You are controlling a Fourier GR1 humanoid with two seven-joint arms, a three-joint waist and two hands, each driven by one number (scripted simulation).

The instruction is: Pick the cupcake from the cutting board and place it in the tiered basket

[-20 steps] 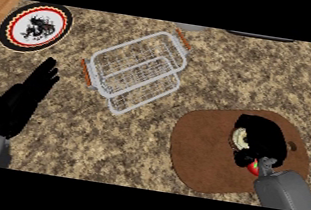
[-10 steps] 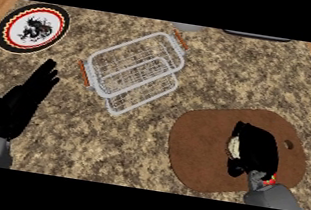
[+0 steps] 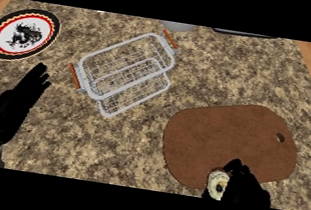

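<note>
Now your right hand was curled around the cupcake at the cutting board's near edge; your left hand rested open, fingers straight.

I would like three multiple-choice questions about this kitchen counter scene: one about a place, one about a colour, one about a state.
1. Where is the cupcake?
A. in the tiered basket
B. at the cutting board's near edge
C. on the plate

2. What colour are the tiered basket's handles?
A. orange
B. blue
C. green

3. How is the left hand?
A. curled round the cupcake
B. open, fingers straight
C. pressing the plate

Answers:
1 B, it sits at the brown cutting board's lower rim, within the right hand.
2 A, both end grips look orange.
3 B, it rests at the left, holding nothing.
</note>
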